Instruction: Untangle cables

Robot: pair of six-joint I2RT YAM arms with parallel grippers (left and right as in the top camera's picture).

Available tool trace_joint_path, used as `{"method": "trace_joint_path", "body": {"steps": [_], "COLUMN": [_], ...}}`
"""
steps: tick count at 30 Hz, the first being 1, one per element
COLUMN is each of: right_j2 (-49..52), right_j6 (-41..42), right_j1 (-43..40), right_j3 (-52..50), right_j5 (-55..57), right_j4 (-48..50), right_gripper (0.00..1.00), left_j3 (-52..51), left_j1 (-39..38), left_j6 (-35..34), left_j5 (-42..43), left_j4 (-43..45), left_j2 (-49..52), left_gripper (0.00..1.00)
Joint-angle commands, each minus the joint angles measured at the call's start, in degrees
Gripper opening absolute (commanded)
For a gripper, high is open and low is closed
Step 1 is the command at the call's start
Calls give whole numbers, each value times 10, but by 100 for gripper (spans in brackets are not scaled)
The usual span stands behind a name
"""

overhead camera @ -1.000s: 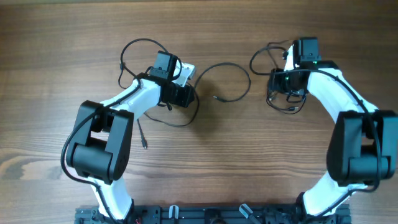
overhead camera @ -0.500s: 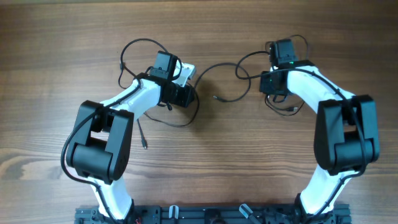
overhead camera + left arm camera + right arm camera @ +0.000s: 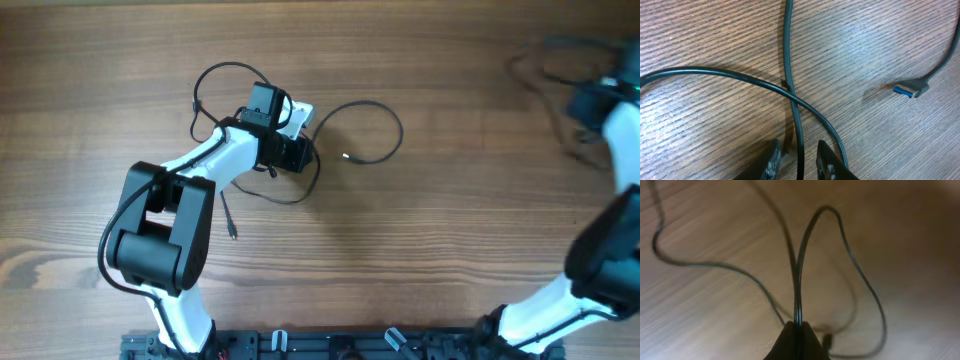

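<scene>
Overhead, my left gripper (image 3: 290, 137) sits toward 11 o'clock on the table (image 3: 450, 260), the looped cable (image 3: 390, 115) curling to centre. There is bare wood from 3 to 6 o'clock, and my right gripper (image 3: 600, 95) is blurred at the 2 o'clock edge. Left wrist: jaws slightly apart, that cable running through the gap, its plug (image 3: 910, 90) at 2 o'clock. Right wrist: fingers pinched tight on the second cable (image 3: 799, 270), which loops up toward 12.

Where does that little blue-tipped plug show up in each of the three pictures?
Overhead: blue-tipped plug near centre, ending a curved cable.
Left wrist: blue-tipped plug at the right side, on wood.
Right wrist: not in it.
Shared landmark: the wooden table.
</scene>
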Motion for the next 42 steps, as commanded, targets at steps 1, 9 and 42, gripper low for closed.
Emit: {"method": "trace_joint_path", "body": {"steps": [1,9,42], "right_j2": [3,76,-14], "right_j6": [-44,-54,-5], "right_j1": [-130,-257,435], "right_j3": [3,2,-18], "right_j5": [28,-97,-388], "right_j4": [33,71,-53], "right_gripper": [4,4,100], "left_j3": [-7,-7,28], "left_j1": [-1,-1,149], "left_j6": [-9,-45,-288], "left_j5": [-7,-7,-202], "left_j4": [-2,0,-36], "left_j2": [10,10,-309], "left_gripper": [26,31,100]}}
